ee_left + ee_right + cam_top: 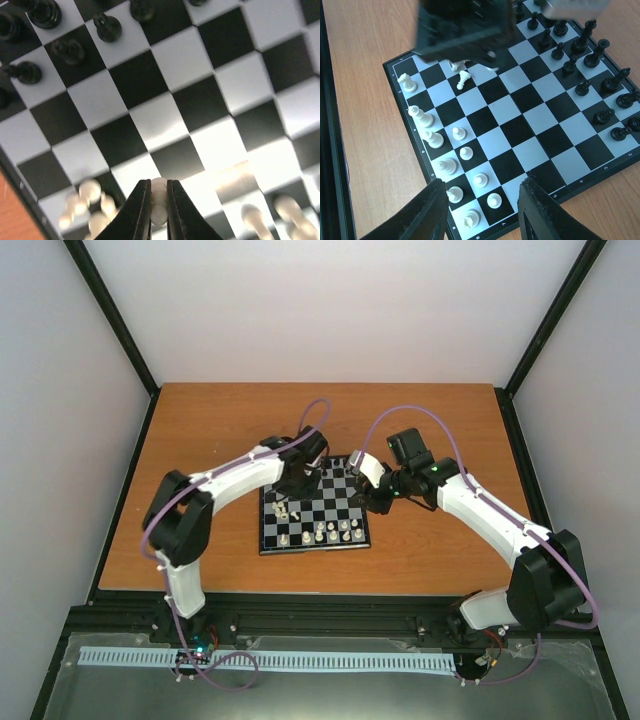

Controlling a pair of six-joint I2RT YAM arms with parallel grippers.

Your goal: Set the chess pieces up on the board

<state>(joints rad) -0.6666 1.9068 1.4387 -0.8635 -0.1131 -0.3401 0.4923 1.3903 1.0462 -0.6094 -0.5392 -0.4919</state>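
The board (315,549) lies mid-table. In the left wrist view a cream-white chess piece (159,197) is pinched between the fingers of my left gripper (159,210), which is shut on it just above the board's squares (165,120). Black pieces (67,50) stand at upper left; blurred white ones (90,205) lie lower left. My right gripper (482,210) hangs open over the board's edge (415,150), with nothing between its fingers (427,210). Below it white pieces (445,165) stand in two rows. Black pieces (600,85) line the far side. A toppled white piece (463,78) lies near the left gripper (465,30).
The board rests on a brown wooden table (200,440) with white walls and black frame posts (120,330) around it. Both arms arch over the board's far half, with purple cables (420,412) looping above them. White pieces (325,533) line the board's near rows.
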